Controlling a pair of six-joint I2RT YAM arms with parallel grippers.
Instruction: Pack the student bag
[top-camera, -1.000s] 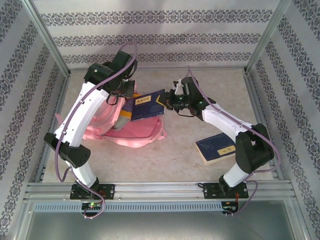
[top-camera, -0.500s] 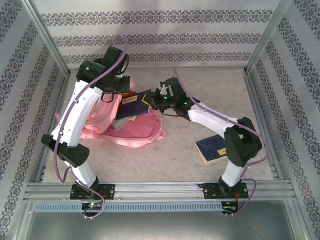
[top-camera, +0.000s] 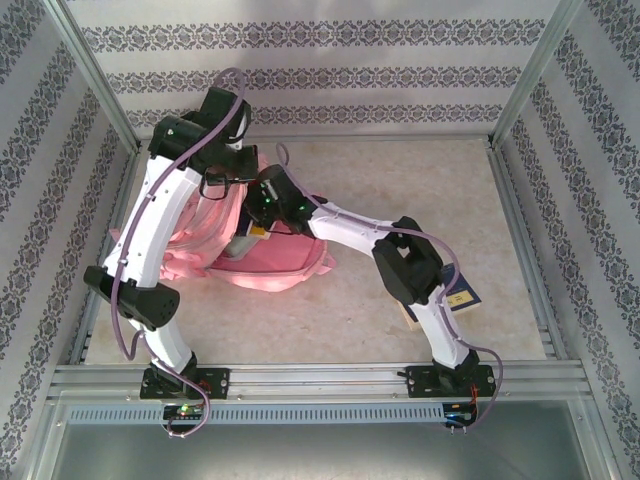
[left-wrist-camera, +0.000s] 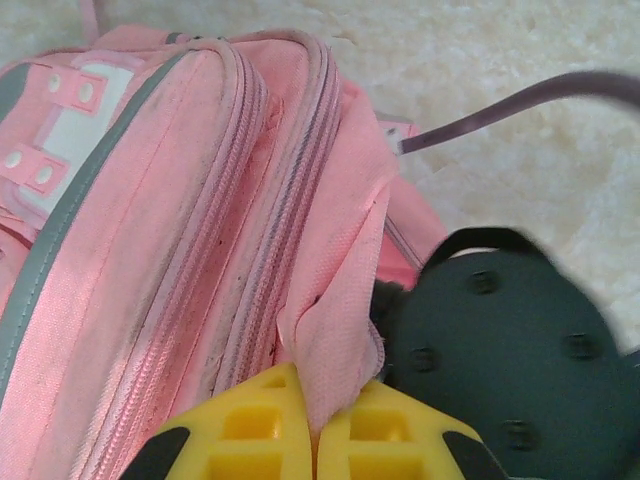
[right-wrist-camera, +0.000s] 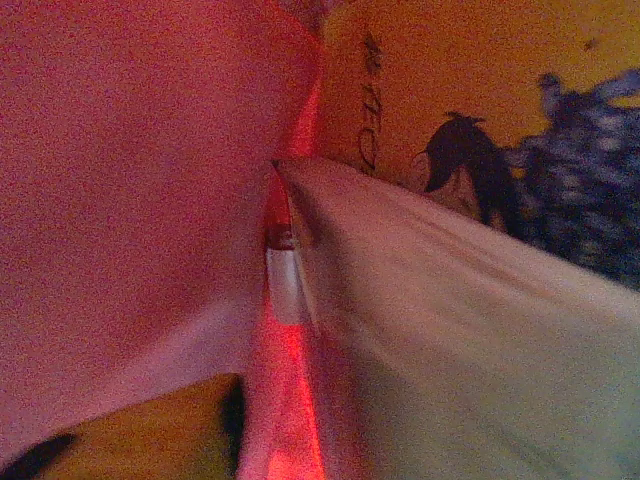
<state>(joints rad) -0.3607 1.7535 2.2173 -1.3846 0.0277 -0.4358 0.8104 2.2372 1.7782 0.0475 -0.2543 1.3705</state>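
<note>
One student bag centre-left, its left edge near the frame rail; table open upper right; two books: first book inside the bag, second book lower right; my left gripper pinching the bag's flap; my right gripper in the bag mouth, partly spread.

So the bag is all pink woven cloth, matt and a bit grubby, with ribbed zip tracks and smoother grey and white trim patches. The left gripper is matt yellow plastic, and the disc is matt black plastic. The arm shells look like glossy white plastic, the frame rails are brushed metal, and the table has a dull mottled stone look. The book has a printed paper cover.
</note>
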